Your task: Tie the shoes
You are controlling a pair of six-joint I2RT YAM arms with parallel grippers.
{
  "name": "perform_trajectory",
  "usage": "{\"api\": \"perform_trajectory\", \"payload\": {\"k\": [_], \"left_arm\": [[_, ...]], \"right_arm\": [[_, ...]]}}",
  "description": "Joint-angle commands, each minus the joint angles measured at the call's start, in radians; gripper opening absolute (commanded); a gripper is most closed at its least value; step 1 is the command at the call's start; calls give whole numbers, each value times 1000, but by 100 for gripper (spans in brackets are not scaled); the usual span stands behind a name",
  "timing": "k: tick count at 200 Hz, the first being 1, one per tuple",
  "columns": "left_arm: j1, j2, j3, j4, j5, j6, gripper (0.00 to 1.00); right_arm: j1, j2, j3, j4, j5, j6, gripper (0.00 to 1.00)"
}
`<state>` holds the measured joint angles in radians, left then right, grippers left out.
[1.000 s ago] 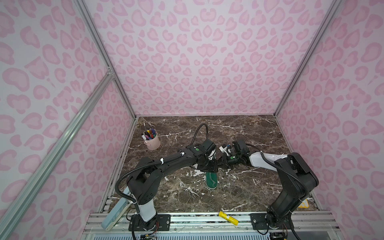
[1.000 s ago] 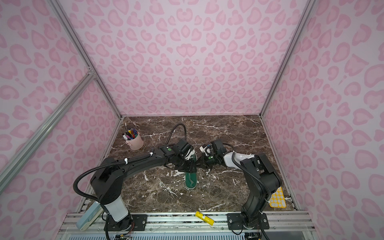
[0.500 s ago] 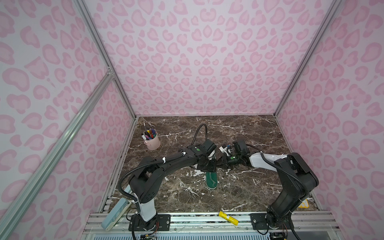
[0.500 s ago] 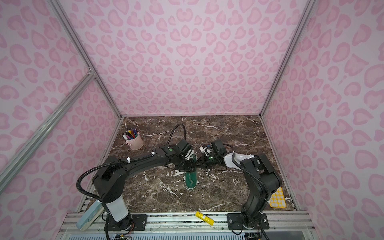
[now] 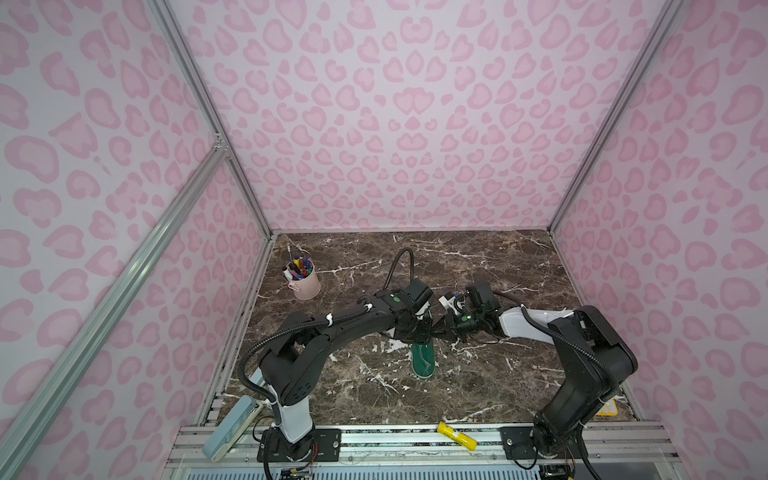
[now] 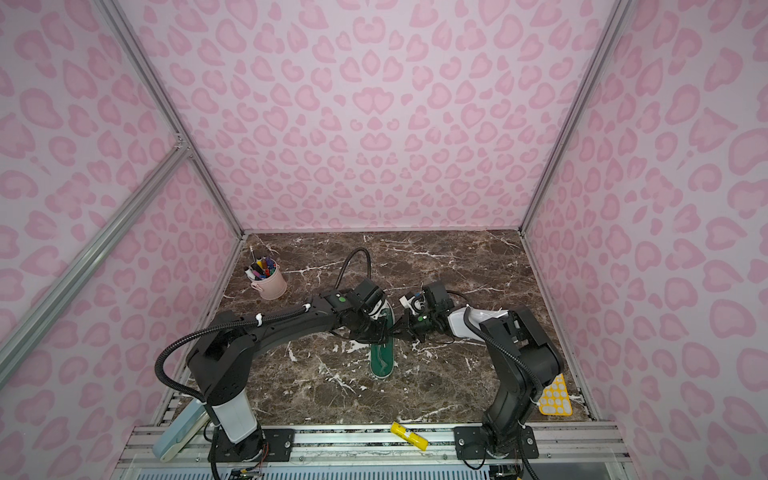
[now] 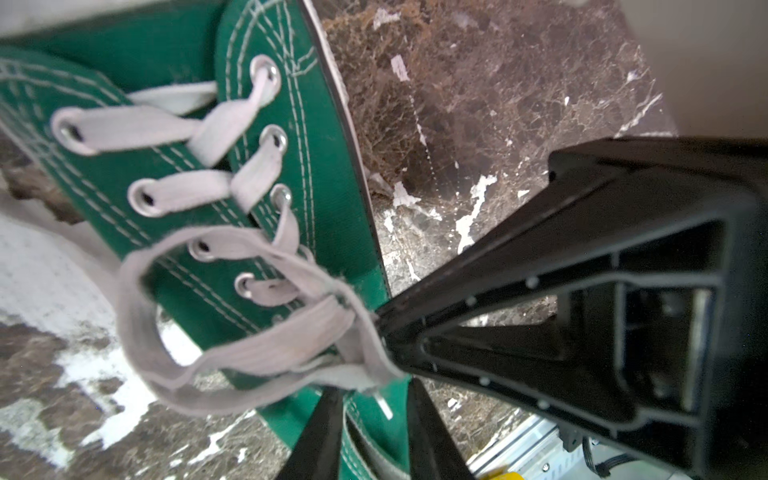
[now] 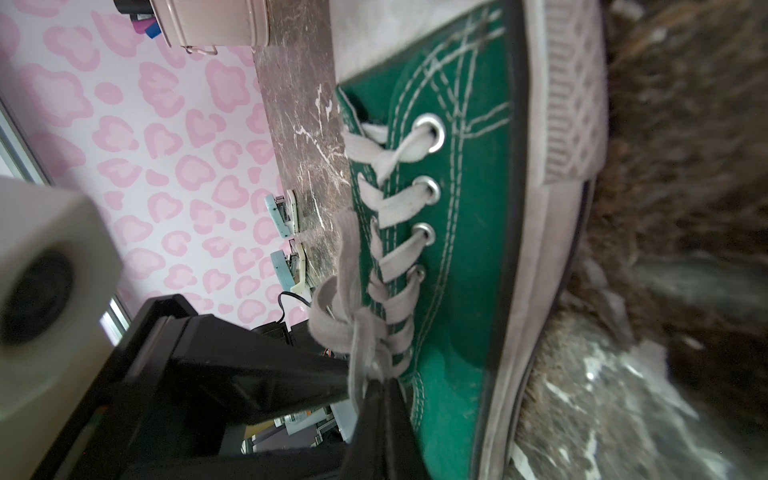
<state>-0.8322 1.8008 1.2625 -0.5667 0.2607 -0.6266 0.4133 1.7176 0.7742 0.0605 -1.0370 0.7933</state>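
Pink spotted walls [image 5: 395, 124] box in a dark marble table [image 5: 490, 382]. Nearest, on the front rail, lies a yellow marker [image 5: 457, 435]. Behind it, about mid-table, the green shoe [image 5: 424, 361] rests on its sole, heel toward the rail and toe away, and both arms meet over its laced part.

The right gripper [image 8: 376, 388] has its fingers pressed together on the laces [image 7: 257, 349], pinching them where a drooping loop gathers near the top eyelets. The left gripper [image 7: 373, 388] sits just beside that pinch. Its fingers [image 7: 320, 436] stand apart with a narrow gap over a pale strip; I cannot tell whether that strip is a lace end or the collar edge. Farther back, near the left wall, stands a pink cup of pens [image 5: 306, 286].

The shoe looks light, so it will likely slide or tip if a lace is pulled hard sideways. The laces are flat, soft and slightly fuzzy. They should hold a pinch well, but loops will probably collapse once released. The best hold is on the lace's flat faces, close to the crossing.
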Motion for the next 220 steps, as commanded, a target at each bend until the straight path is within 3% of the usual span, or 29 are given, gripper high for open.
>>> {"api": "perform_trajectory", "payload": {"k": [1, 52, 142, 220], "left_arm": [[1, 3, 2, 16, -6, 1, 26], [0, 8, -1, 21, 7, 0, 26], [-2, 12, -5, 19, 2, -4, 34], [-1, 23, 11, 6, -47, -16, 30]], "right_arm": [[2, -7, -13, 13, -7, 4, 0], [3, 1, -10, 34, -9, 18, 0], [1, 27, -7, 119, -31, 77, 0], [1, 32, -18, 149, -40, 96, 0]]}}
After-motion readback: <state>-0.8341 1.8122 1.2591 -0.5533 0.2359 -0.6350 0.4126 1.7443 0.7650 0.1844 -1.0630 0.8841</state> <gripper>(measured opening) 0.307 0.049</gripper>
